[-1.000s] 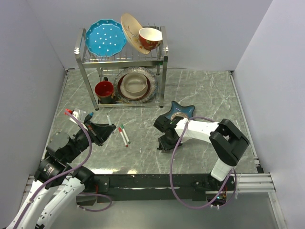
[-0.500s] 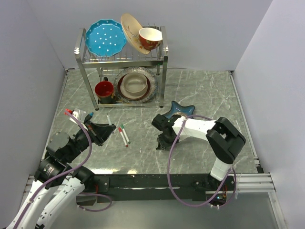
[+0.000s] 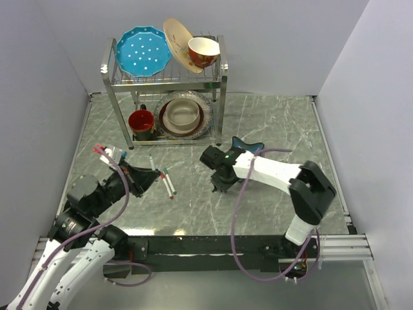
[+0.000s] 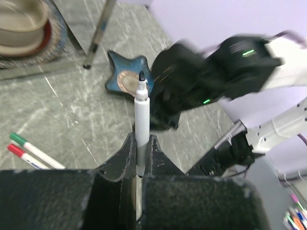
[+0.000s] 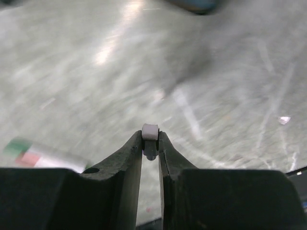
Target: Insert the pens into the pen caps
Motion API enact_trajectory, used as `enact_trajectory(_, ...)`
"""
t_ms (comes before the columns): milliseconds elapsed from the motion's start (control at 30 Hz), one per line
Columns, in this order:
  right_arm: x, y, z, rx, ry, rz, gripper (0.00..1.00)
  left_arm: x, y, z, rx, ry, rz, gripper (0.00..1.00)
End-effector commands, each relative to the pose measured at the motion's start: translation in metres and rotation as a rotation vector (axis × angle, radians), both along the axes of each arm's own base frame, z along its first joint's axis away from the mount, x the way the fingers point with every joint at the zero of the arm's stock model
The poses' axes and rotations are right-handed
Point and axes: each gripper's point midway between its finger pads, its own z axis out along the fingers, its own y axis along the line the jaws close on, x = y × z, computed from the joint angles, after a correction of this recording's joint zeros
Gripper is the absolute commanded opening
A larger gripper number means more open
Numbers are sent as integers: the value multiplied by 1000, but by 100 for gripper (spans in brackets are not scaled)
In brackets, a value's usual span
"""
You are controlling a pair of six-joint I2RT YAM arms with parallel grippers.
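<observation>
My left gripper (image 4: 140, 139) is shut on a white-barrelled pen (image 4: 142, 110) whose bare black tip points up; it sits at the left of the table in the top view (image 3: 150, 177). My right gripper (image 5: 150, 136) is shut on a small pen cap (image 5: 150, 133) with a white rim and dark body, held above the table near the middle (image 3: 217, 186). Two capped pens (image 3: 168, 183), one red-ended and one green-ended, lie on the table between the grippers.
A metal dish rack (image 3: 222, 84) with plates, bowls and a red mug (image 3: 141, 121) stands at the back. A blue star-shaped dish (image 3: 250, 146) sits behind the right gripper. Grey walls close in both sides.
My right gripper has moved slightly away from the bases, with the cap in it. The left gripper has shifted slightly right with the pen.
</observation>
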Motion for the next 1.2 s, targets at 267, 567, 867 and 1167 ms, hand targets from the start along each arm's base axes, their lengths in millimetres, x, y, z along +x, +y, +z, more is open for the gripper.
enact_trajectory(267,12,29,241,308,-1170,846,0,-6,-50,-21,27,105,-302,1)
enact_trajectory(567,-32,73,330,498,-1447,1222,0,-18,-68,-27,76,104,-499,1)
enact_trajectory(867,-37,96,346,657,-1533,1240,0,-24,-63,-24,73,60,-493,1)
enact_trajectory(1167,-32,108,339,719,-1458,1215,0,-24,-60,-19,67,34,-468,1)
